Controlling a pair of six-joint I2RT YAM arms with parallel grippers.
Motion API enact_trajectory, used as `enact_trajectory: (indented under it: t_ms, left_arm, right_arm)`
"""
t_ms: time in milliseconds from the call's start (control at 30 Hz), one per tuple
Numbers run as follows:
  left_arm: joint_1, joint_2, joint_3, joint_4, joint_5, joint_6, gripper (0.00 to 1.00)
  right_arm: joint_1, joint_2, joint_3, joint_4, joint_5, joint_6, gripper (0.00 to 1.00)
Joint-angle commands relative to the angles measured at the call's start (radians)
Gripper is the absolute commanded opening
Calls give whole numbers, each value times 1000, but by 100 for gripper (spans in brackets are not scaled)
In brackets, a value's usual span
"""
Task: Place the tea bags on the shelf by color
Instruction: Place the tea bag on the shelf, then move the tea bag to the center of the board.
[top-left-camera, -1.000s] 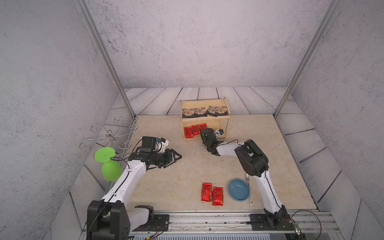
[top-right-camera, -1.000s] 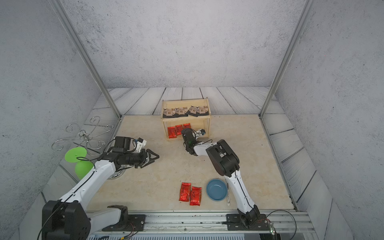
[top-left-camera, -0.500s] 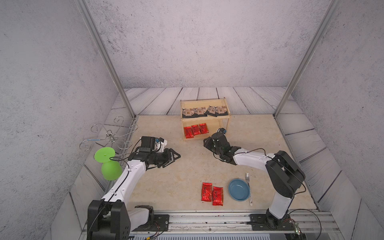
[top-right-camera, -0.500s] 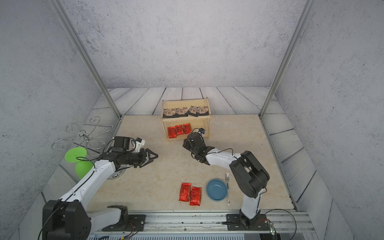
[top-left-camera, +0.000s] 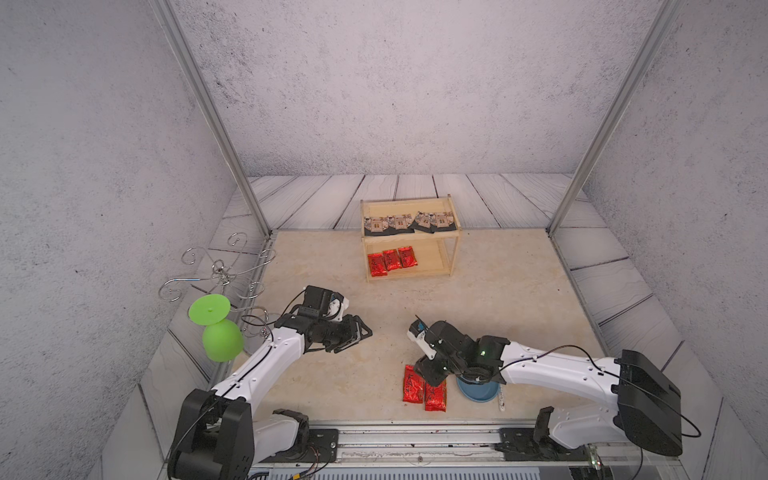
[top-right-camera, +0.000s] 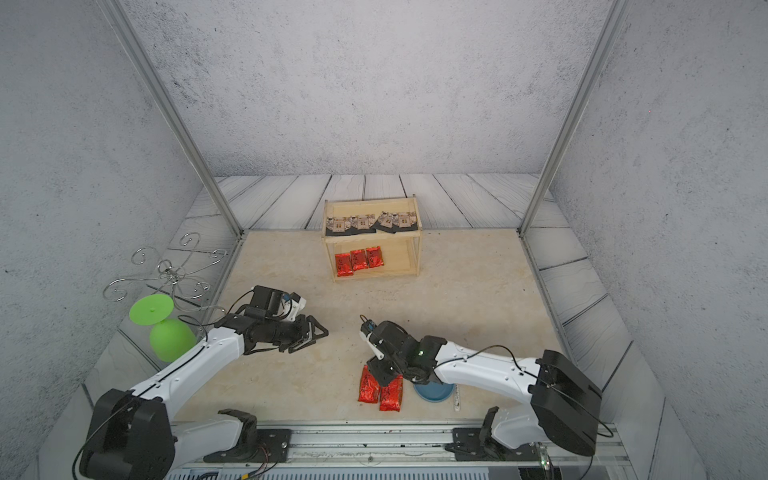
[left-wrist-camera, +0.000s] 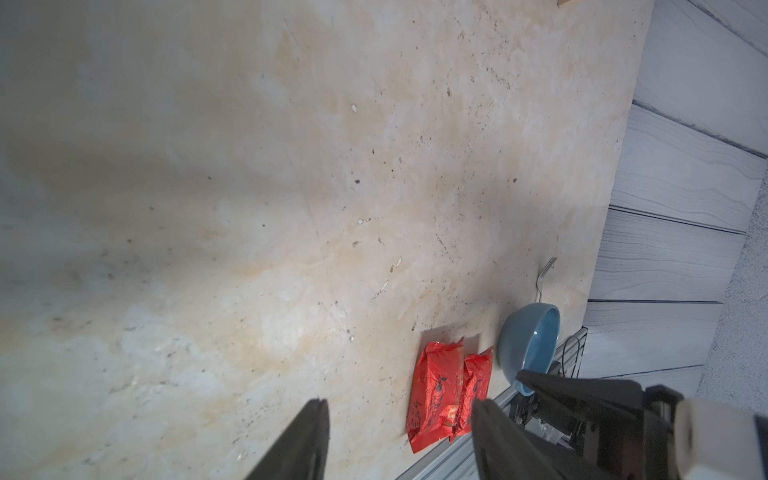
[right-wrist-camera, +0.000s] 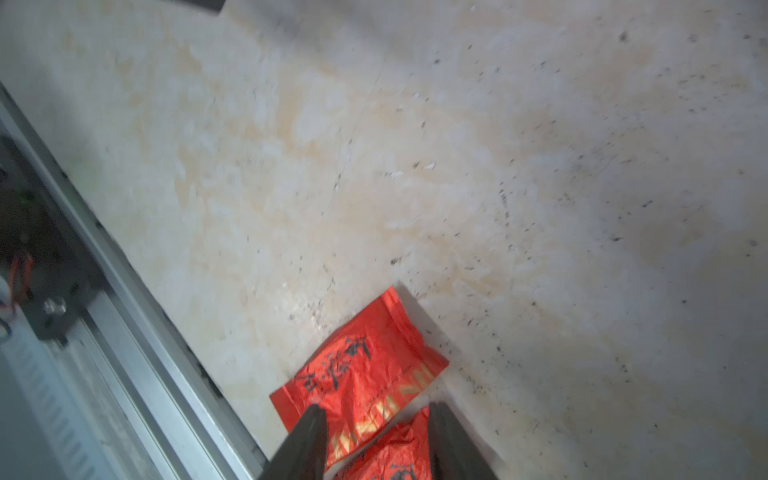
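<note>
The pale wooden shelf (top-left-camera: 432, 259) (top-right-camera: 372, 237) stands at the back middle. Several black tea bags (top-left-camera: 409, 222) lie in a row on its top tier, and three red tea bags (top-left-camera: 392, 259) on its lower tier. Two more red tea bags (top-left-camera: 411, 384) (top-left-camera: 435, 397) lie side by side near the table's front edge. My right gripper (top-left-camera: 428, 376) (right-wrist-camera: 376, 409) is open just above them, its jaws straddling the seam between the two bags (right-wrist-camera: 361, 365) (right-wrist-camera: 390, 453). My left gripper (top-left-camera: 359, 338) (left-wrist-camera: 399, 403) hangs open and empty over the left middle of the table.
A blue bowl (top-left-camera: 478, 390) and a fork (top-left-camera: 501, 399) lie right beside the two red bags, partly under my right arm. A green goblet (top-left-camera: 218, 332) hangs on a wire rack (top-left-camera: 220, 270) at the left edge. The metal rail (right-wrist-camera: 137, 332) runs along the front.
My right gripper has pulled back from the shelf's lower tier and swung to the front, coming down over the two red bags. The left arm has hardly moved.
</note>
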Motion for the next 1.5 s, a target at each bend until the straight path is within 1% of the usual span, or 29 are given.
enact_trajectory:
  t_ms: [0,67,133,267,467,633,867,1200,1467]
  left_arm:
    - [-7,22,-20,51,2,-27,60]
    - [-7,32,-26,71,6,-38,60]
    - [-7,46,-22,74,9,-41,59]
    - [-7,67,-15,84,15,-43,59]
    - [-7,107,16,57,29,-28,59]
    - [-4,111,21,42,28,-19,59]
    - [2,99,28,22,23,-12,59]
    - [19,80,33,5,33,-10,59]
    - [33,89,27,30,45,-20,59]
  right_arm:
    - [40,-27,-30,-32,42,-103,47]
    - [51,-26,-40,-7,41,-127,45]
    - [64,-6,-38,0,42,-151,45]
    - [81,44,-31,5,55,-173,50]
    - [82,94,-25,36,58,-193,54]
    - [82,140,-18,62,79,-204,59]
    - [79,193,6,84,116,-232,60]
    - [-1,278,89,119,74,-315,58]
    - [-106,370,170,180,31,-406,58]
